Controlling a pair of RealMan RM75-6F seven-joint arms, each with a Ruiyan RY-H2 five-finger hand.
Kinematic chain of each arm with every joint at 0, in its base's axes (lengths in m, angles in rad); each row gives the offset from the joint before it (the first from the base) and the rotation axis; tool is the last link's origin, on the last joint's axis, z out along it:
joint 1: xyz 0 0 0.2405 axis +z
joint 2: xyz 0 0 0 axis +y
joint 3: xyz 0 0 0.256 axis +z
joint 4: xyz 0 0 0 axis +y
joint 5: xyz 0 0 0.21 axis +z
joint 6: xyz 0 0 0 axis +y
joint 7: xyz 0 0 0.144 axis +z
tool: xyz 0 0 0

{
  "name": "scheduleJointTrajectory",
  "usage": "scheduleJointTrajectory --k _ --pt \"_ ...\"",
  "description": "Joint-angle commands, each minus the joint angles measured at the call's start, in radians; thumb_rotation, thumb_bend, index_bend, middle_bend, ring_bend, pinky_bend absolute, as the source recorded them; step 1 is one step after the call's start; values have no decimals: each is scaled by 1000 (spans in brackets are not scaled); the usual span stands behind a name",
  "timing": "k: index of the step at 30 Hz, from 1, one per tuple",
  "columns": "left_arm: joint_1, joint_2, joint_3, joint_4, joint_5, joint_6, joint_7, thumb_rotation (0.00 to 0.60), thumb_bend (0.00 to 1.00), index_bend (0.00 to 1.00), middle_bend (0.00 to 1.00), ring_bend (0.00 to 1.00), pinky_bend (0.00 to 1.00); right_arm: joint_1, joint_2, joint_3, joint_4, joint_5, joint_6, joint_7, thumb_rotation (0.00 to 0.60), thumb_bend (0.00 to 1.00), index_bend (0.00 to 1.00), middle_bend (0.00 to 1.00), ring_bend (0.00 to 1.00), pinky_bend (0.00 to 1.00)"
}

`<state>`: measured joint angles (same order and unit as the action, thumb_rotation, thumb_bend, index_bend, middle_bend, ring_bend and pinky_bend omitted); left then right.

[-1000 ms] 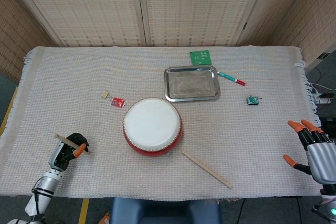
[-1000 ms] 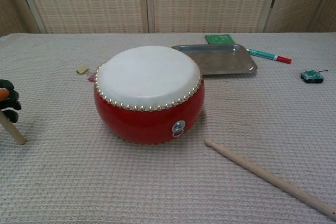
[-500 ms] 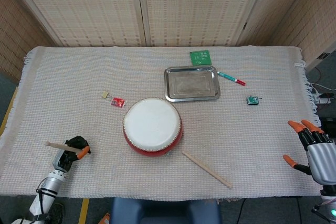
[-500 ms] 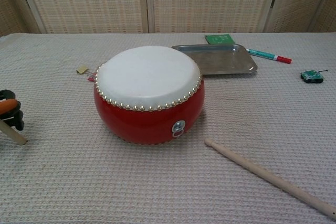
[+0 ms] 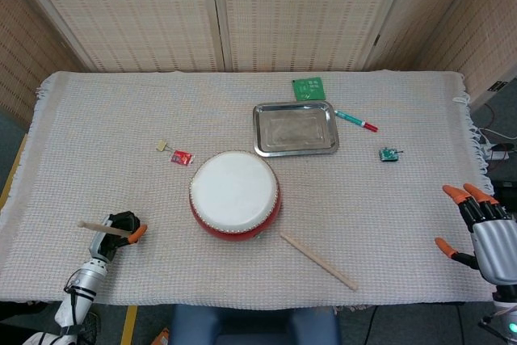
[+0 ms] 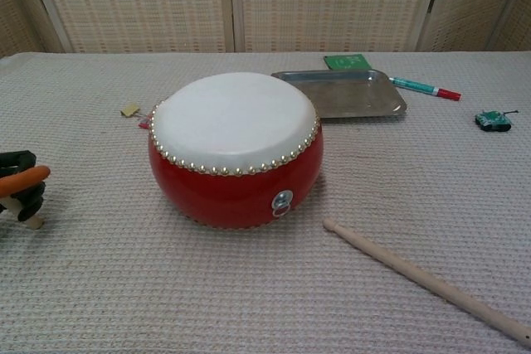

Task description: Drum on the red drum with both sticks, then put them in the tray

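The red drum (image 5: 234, 195) (image 6: 236, 149) with a white skin stands mid-table. My left hand (image 5: 118, 229) (image 6: 20, 189) grips one wooden stick (image 5: 98, 227) at the front left, well left of the drum. The other stick (image 5: 318, 260) (image 6: 425, 280) lies loose on the cloth, front right of the drum. My right hand (image 5: 481, 227) hovers at the table's right edge, fingers spread and holding nothing. The steel tray (image 5: 295, 128) (image 6: 344, 93) sits behind the drum, with nothing in it.
Behind the tray lies a green card (image 5: 308, 88). A red-and-teal marker (image 5: 355, 120) and a small green toy (image 5: 389, 153) lie to the tray's right. Left of the drum are a small red item (image 5: 182, 157) and a tan tag (image 5: 162, 146). A woven cloth (image 5: 97, 135) covers the table.
My left hand has lowered, tipping its stick from a slant to nearly level. The right hand and loose stick have not moved.
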<state>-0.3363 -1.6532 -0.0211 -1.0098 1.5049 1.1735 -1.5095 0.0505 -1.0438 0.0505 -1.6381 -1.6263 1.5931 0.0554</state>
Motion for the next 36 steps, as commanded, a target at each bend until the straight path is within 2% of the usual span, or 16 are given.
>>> scheduleJointTrajectory --k 1,6,9,16,21,25,27,28,36 --pt "-7 -17 -8 8 -10 -10 41 600 291 792 844 752 839 -1 -1 1 1 -1 4 1 600 79 144 192 102 214" --pt "-13 -32 -19 15 -21 -18 81 600 314 859 917 818 941 -3 -1 2 4 -3 10 3 600 79 146 192 102 214" --pt "-16 -37 -14 20 -13 -21 63 600 385 896 955 853 998 -3 -1 2 5 -3 10 2 600 79 151 192 102 214" --pt "-14 -53 -5 55 -7 -22 42 600 569 953 999 906 1000 1 -4 4 9 -2 5 4 600 79 152 192 102 214" --pt "-12 -59 -12 74 -12 -15 65 600 754 997 1000 950 1000 5 -4 7 8 -5 5 5 600 79 152 192 102 214" --pt "-14 -54 -10 80 -10 -16 88 600 815 1000 1000 991 1000 5 -4 7 9 -6 6 6 600 80 152 192 102 214" --pt "-16 -43 0 96 8 1 162 600 831 1000 1000 1000 1000 5 -4 7 9 -7 7 7 600 79 152 192 102 214" --pt "-15 -11 10 110 42 51 276 600 833 1000 1000 1000 1000 3 -3 8 9 -11 14 9 600 79 152 192 102 214" --pt "-24 208 0 -75 64 107 609 600 834 1000 1000 1000 1000 10 2 4 11 -20 5 11 600 79 152 192 102 214"
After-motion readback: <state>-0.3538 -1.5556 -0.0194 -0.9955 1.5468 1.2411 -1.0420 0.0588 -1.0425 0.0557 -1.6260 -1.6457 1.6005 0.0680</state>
